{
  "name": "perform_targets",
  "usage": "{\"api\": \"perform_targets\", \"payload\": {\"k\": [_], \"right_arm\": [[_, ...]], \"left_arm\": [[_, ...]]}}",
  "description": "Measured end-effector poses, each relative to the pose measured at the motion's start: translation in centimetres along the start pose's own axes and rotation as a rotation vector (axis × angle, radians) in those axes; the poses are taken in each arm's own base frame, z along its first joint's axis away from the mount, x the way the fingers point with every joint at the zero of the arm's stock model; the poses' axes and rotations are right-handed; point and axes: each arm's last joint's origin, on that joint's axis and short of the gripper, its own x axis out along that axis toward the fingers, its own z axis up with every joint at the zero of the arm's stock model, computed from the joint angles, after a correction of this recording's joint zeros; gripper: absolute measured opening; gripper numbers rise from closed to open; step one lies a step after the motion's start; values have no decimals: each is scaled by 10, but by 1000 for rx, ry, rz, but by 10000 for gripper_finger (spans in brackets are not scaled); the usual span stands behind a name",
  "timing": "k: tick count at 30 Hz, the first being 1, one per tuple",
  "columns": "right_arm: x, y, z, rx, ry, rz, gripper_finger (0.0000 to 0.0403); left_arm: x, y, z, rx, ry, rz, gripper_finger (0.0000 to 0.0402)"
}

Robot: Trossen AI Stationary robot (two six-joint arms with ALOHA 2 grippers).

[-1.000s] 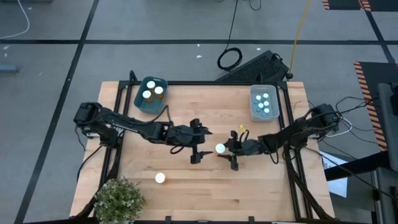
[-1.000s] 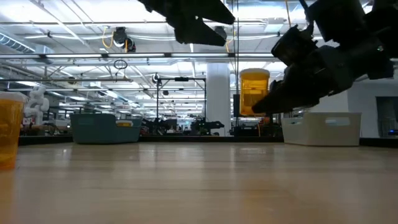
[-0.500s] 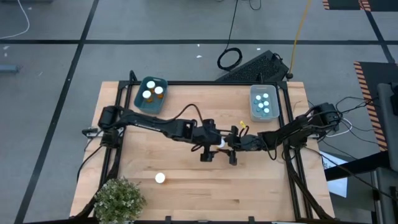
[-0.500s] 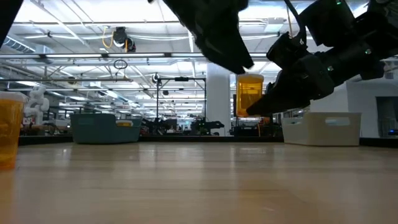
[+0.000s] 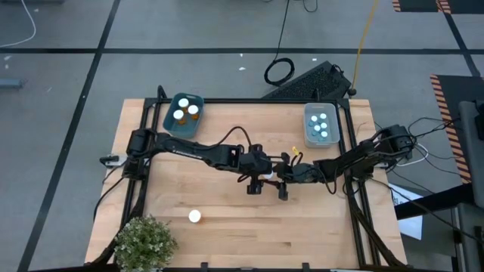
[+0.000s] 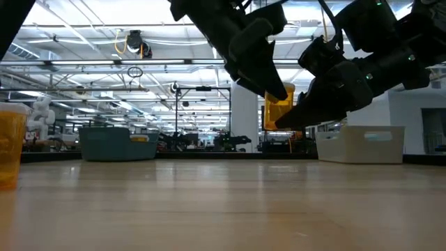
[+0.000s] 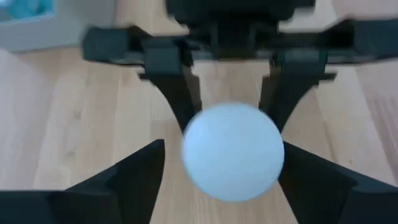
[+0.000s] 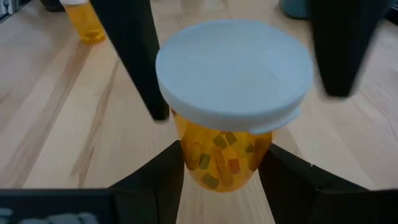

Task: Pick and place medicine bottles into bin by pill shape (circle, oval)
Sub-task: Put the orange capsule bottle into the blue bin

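Only the right wrist view shows oblong pills inside the orange bottle.

A small potted plant was seen at the table's near left corner, and a dark panel (cable coiled beside it) lay on the floor beyond.

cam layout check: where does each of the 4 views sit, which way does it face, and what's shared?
High view: overhead, straight down; both arms meet mid-table, left gripper, right gripper.
Low view: table height, level across the wooden table; both arms drop in from above.
Left wrist view: above the white-capped orange pill bottle, own fingers flanking it.
Right wrist view: beside the bottle, own fingers gripping it.
Shared: both wrist views and the low view show that bottle.
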Motion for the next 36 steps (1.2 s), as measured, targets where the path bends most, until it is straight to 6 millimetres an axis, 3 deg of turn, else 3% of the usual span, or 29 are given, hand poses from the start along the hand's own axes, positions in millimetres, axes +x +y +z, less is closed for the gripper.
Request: {"api": "perform_targets", "payload": {"k": [11,20,30,36], "right_arm": [[0,0,1,4,-6,-2,178],[0,-1,1,26,-14,-27,191],[3,-15,0,9,5,-105,313],[3,-20,-3,-26,47,-101,332]], "left_arm": [[3,-1,-1,3,-5,-17,215],[-1,0,0,12,-5,-17,212],[-47,10,4,-14,51,24,211],[-86,34,-14,-90,157,144,211]]}}
